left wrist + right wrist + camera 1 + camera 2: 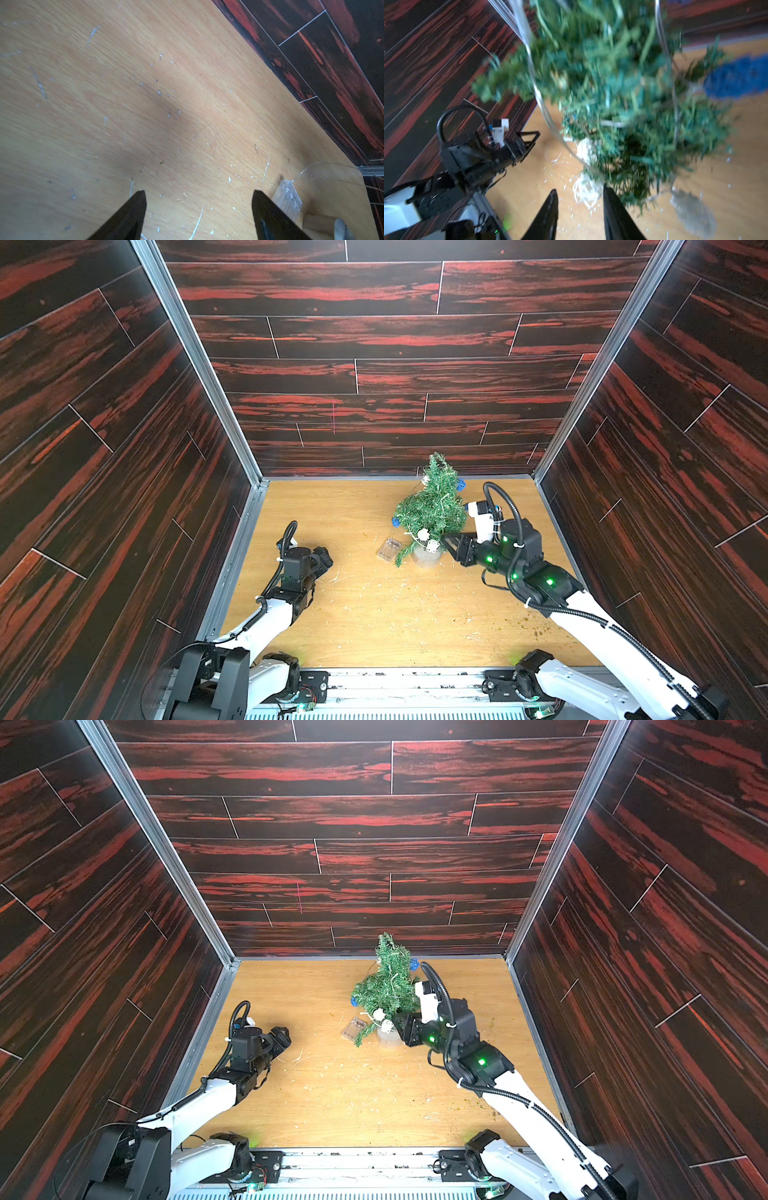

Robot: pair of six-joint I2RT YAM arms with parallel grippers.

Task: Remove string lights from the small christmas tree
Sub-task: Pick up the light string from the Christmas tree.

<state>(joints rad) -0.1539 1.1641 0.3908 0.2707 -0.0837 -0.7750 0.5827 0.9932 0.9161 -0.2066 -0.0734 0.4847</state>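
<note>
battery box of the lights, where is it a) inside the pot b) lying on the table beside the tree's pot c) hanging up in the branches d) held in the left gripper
b, in a top view the clear battery box lies flat on the table beside the tree's pot.

no legible text, no labels, brands, numbers or signs
</note>
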